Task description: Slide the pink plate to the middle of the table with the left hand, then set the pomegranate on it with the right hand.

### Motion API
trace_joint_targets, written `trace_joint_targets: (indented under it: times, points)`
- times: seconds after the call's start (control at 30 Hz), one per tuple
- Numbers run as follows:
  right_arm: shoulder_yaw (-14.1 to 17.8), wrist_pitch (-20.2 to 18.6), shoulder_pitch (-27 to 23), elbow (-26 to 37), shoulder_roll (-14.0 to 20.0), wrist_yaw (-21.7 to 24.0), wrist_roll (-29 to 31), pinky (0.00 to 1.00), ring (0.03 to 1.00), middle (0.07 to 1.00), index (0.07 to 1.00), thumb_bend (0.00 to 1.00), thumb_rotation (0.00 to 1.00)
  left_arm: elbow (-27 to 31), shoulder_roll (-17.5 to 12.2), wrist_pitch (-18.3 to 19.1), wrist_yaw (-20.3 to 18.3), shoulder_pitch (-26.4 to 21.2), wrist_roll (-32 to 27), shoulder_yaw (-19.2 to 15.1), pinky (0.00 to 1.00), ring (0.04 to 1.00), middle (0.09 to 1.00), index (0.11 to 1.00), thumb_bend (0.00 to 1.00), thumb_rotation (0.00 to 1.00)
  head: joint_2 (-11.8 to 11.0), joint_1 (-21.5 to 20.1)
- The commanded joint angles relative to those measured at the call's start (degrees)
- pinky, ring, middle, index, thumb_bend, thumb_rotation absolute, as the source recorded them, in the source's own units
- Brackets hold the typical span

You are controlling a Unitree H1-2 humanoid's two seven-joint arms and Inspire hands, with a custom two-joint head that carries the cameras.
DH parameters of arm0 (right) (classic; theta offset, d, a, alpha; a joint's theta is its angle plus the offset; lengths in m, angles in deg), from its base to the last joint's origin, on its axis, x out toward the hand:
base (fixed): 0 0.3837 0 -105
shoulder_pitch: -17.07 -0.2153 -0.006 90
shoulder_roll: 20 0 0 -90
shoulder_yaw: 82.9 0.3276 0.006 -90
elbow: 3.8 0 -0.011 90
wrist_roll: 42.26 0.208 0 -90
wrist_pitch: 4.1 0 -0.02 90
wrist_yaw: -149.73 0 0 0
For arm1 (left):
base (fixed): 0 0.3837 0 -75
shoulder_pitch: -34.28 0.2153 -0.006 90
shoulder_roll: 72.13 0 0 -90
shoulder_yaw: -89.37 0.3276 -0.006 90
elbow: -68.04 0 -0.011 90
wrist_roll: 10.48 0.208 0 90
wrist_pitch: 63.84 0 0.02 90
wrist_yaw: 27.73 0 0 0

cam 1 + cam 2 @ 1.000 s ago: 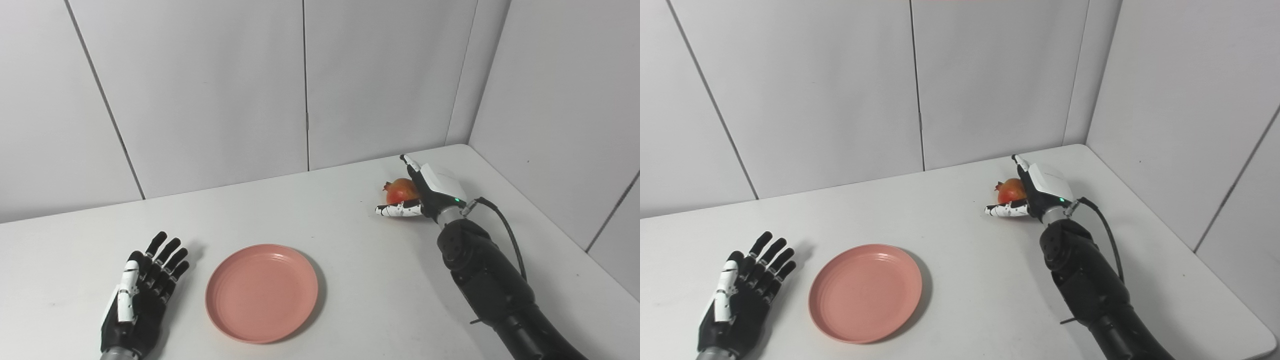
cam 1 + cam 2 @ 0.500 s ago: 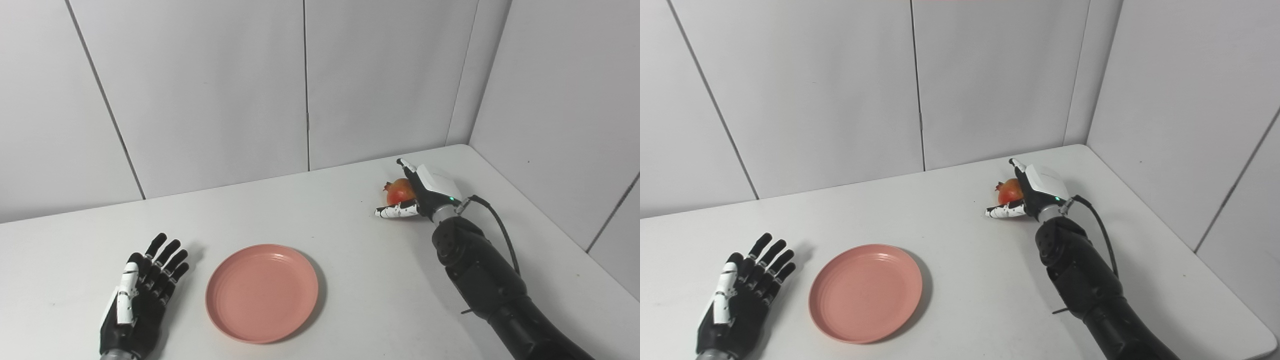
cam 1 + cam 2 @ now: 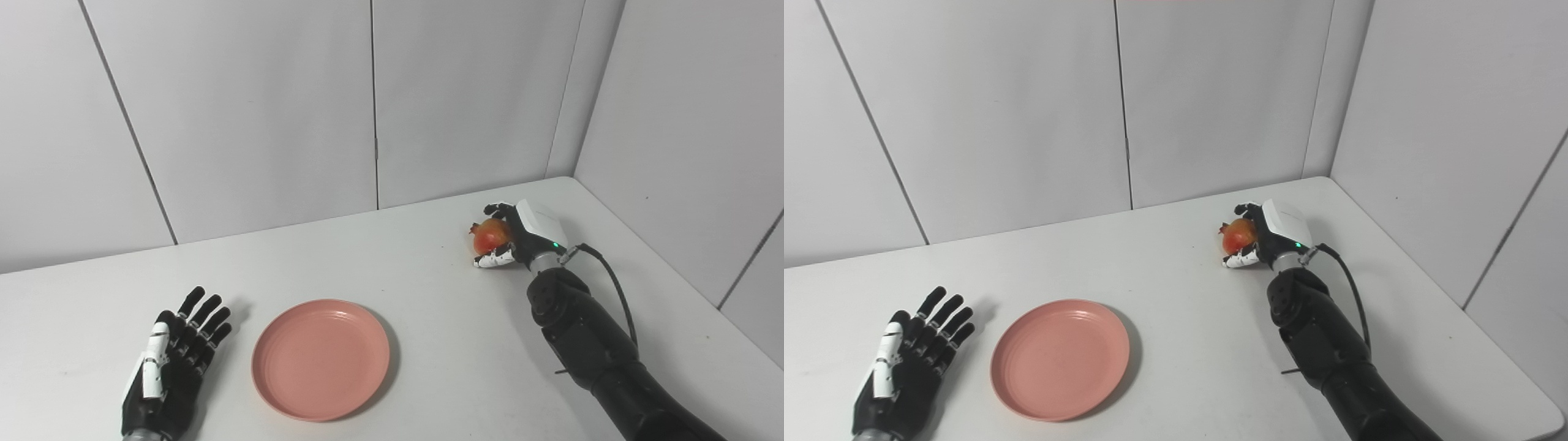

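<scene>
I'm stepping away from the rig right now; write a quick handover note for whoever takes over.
Left robot hand: open, flat on the table, left of the pink plate, not touching it.
Right robot hand: fingers closed around the pomegranate at the far right of the table; the fruit looks not yet lifted.
Done: plate sits near the table's middle, empty.
Left: lift the pomegranate, carry it to the plate, set it down, release.

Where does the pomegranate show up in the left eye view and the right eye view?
Left eye view: pomegranate, right of centre, in the right hand.
Right eye view: closer to centre, same hand.
Shared landmark: the pink plate, near the front edge.
</scene>
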Motion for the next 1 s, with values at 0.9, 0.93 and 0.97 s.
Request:
trace_joint_targets:
  times: [0.9, 0.93, 0.97]
  points:
    - [-1.3, -3.5, 1.6, 29.0, -1.1, 4.7, -2.3, 0.32, 0.393, 0.453, 0.486, 0.5, 0.14, -0.8, 1.4, 1.2, 2.4, 0.8, 2.3, 1.8, 0.91, 0.893, 0.899, 0.895, 0.36, 1.0, -0.2, 3.3]
    - [-1.8, -3.6, 1.7, 30.5, -1.5, 5.2, -3.0, 0.32, 0.4, 0.46, 0.487, 0.5, 0.13, -0.8, 1.5, 1.3, 2.7, 0.8, 2.5, 1.8, 0.91, 0.892, 0.899, 0.895, 0.36, 1.0, -0.2, 3.4]
    - [-2.1, -3.8, 1.8, 31.7, -1.8, 5.7, -3.5, 0.32, 0.401, 0.461, 0.487, 0.5, 0.13, -0.8, 1.7, 1.3, 2.9, 0.7, 2.8, 1.8, 0.9, 0.892, 0.899, 0.895, 0.36, 1.0, -0.2, 3.8]
